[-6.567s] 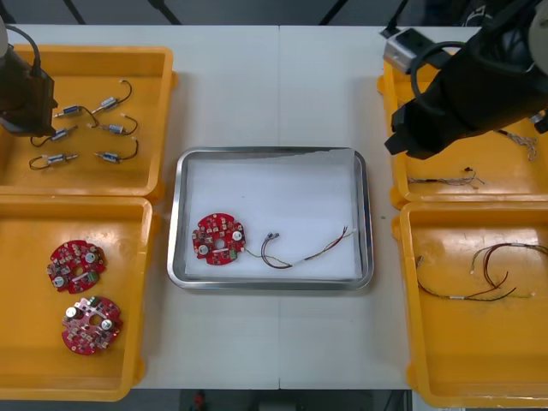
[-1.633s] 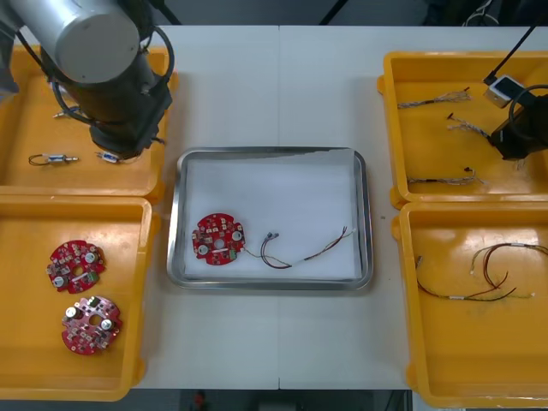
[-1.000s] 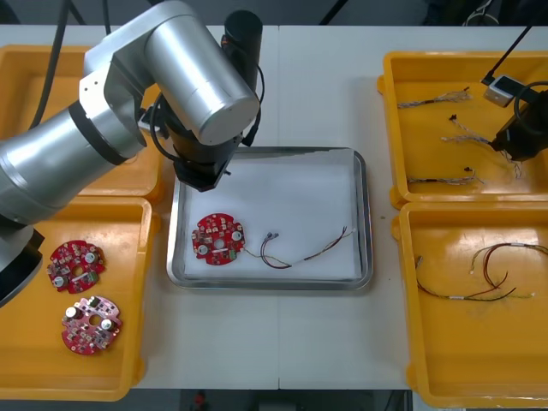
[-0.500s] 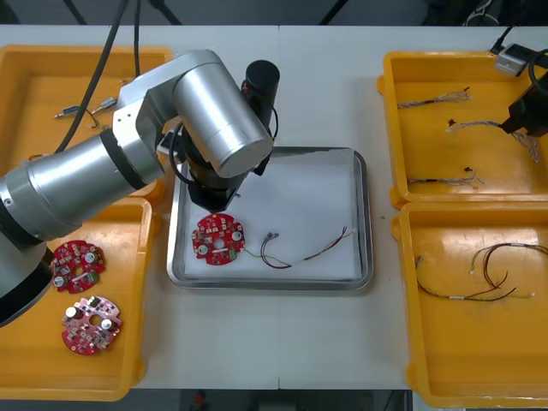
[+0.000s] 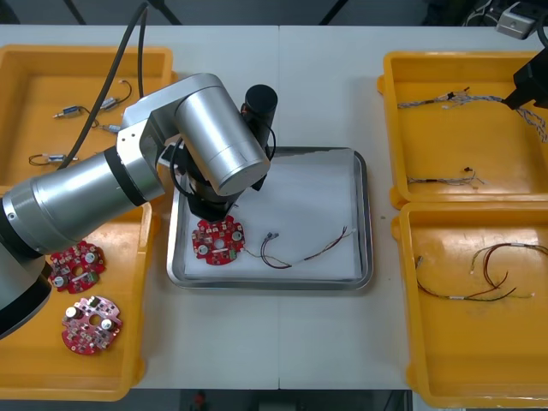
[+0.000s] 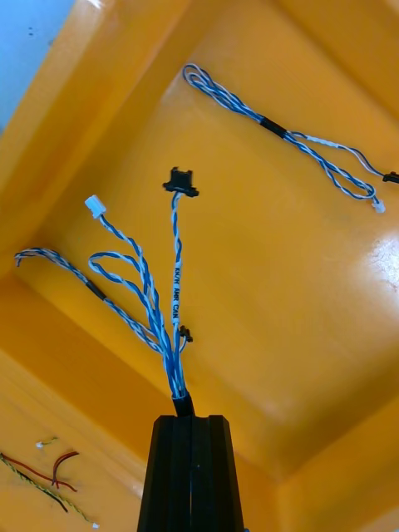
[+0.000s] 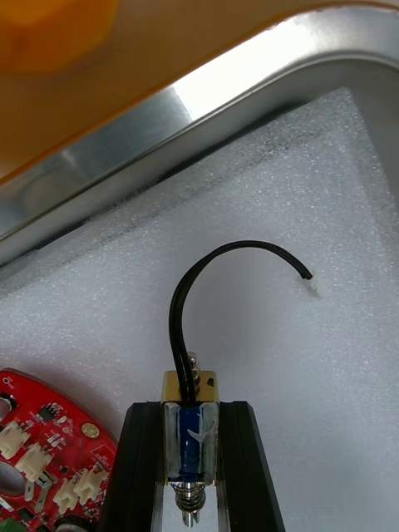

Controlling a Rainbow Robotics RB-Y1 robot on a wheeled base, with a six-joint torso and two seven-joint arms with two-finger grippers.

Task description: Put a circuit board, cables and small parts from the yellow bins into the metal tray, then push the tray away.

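Nearest: left end effector point(image 7: 189, 411) clamped on small metal part point(image 7: 191, 440), over white pad point(image 7: 274, 249) of metal tray point(image 7: 166, 125) beside circuit board point(image 7: 41, 465); hidden under arm point(image 5: 214, 141) from above. Farther back, right end effector point(image 6: 192, 424), partly cut off, pinching blue-white cable point(image 6: 150, 299) above yellow bin point(image 6: 274, 249).

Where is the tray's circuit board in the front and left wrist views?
Front view: circuit board in the metal tray's left part, just below the left arm's wrist.
Left wrist view: its red edge beside the left pincer, on the white foam.
Shared landmark: the tray's shiny rim.
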